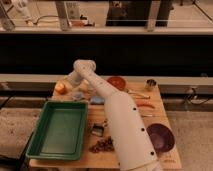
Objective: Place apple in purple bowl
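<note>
The apple, small and orange-yellow, sits at the back left corner of the wooden table. My white arm reaches from the front right up over the table and bends down at the back left. The gripper is at its end, just right of the apple and close to it. The purple bowl stands far from both, at the front right of the table beside my arm's base.
A green tray fills the front left. A red-orange bowl and a metal cup stand at the back. A carrot lies at the right. Blue items, a small dark object and brown bits lie mid-table.
</note>
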